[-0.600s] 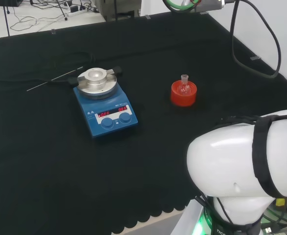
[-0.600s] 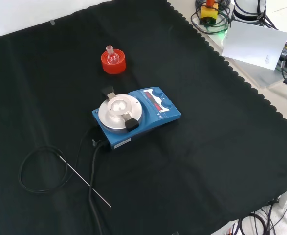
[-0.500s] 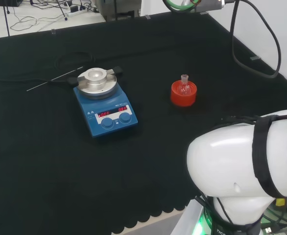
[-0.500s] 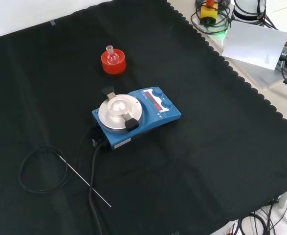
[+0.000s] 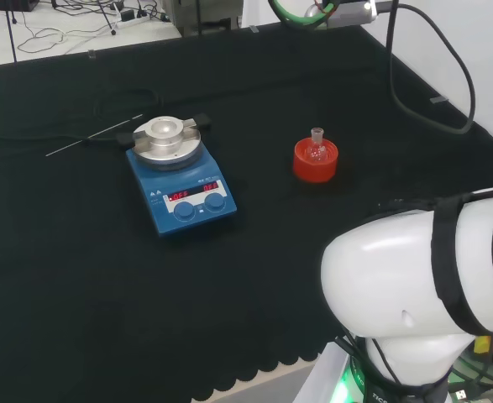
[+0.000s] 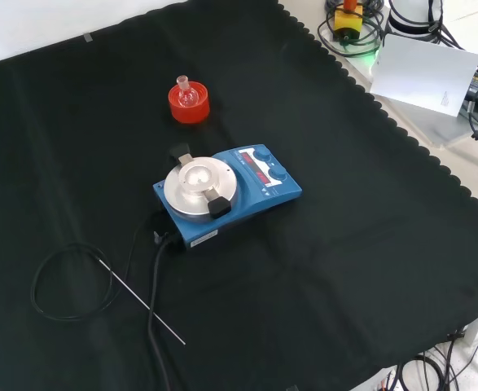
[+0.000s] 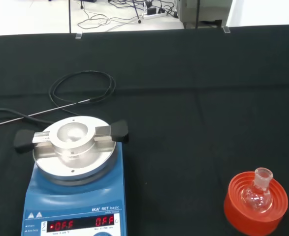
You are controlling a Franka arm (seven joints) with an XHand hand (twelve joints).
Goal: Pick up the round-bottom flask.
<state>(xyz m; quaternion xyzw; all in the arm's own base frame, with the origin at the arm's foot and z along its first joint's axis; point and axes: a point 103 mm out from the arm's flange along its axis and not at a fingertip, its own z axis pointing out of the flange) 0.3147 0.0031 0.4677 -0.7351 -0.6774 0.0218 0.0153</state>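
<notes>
Item: small glass flask [image 5: 317, 149], upright in red stand [image 6: 189, 104], beside blue stirrer [image 6: 234, 191] on worktop [image 5: 78, 269]. We noted overhead cables shifted, probably approach starting. Robot hand state: cannot tell.

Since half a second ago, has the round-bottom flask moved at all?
No. In the head view the round-bottom flask sits upright in its red stand, as far right of the blue stirrer plate as before.

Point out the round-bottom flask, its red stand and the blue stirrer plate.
round-bottom flask [image 7: 257, 194], wrist view, on its clear bulb.
red stand [image 5: 315, 164], head view, on its ribbed side wall.
blue stirrer plate [image 6: 259, 187], front view, on the blue top beside the display.
</notes>
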